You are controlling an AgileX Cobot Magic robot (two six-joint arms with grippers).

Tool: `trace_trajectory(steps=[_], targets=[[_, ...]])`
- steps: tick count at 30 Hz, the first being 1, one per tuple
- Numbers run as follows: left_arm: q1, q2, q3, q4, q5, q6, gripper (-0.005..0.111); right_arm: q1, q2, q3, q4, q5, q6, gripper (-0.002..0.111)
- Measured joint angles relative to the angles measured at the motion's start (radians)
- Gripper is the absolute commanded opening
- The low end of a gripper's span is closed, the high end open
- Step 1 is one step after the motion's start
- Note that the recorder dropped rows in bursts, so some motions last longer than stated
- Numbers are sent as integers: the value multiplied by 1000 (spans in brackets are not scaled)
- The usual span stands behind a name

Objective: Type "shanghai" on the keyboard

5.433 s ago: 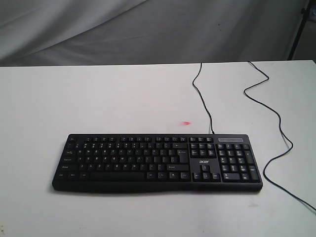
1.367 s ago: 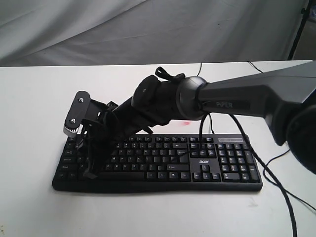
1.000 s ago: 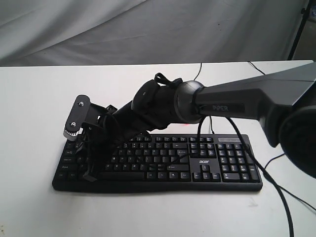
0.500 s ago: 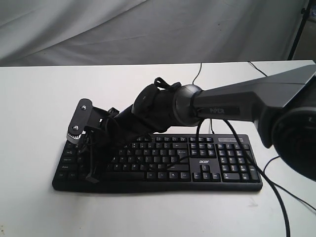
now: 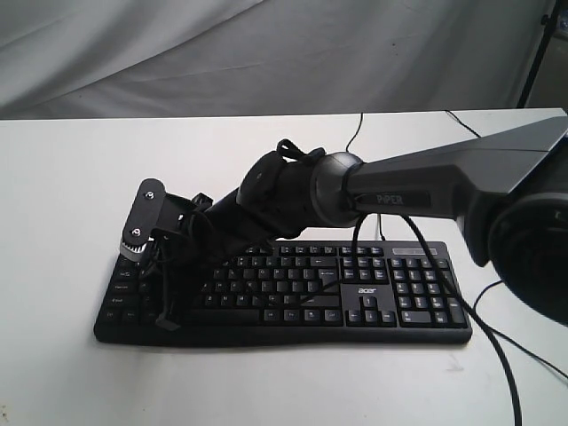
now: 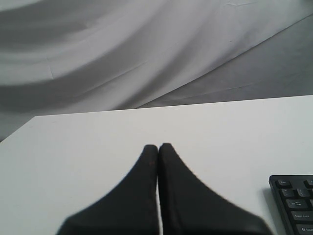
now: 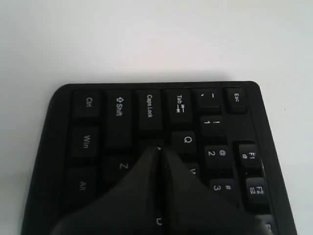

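In your exterior view the right arm (image 5: 293, 191) hides the upper-left rows of the keyboard (image 5: 373, 306), whose legends are too small to read. In your right wrist view the right gripper (image 7: 159, 149) covers the key beneath its tips, and the frame cuts the keyboard off. Your left wrist view catches one corner only.

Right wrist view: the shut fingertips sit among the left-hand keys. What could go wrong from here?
1. The right gripper, shut, hides the key beside Caps Lock, between Q and Z, seemingly A rather than S: the first letter may come out wrong.
2. A press there could also catch a neighbouring key.
3. A cable off the arm hangs onto the middle keys of the keyboard and might snag.
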Motion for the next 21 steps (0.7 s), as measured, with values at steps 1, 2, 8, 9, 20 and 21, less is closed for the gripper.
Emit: trace_trajectory(steps=[1,2,8,9,20,21], targets=[[0,0,0,0,0,0,1,0,0,0,0,0,0,0],[0,0,0,0,0,0,1,0,0,0,0,0,-4,0],[0,0,0,0,0,0,1,0,0,0,0,0,-4,0],[0,0,0,0,0,0,1,0,0,0,0,0,-5,0],[0,0,0,0,0,0,1,0,1,0,0,0,-10,0],[0,0,0,0,0,0,1,0,2,0,0,0,-10,0]])
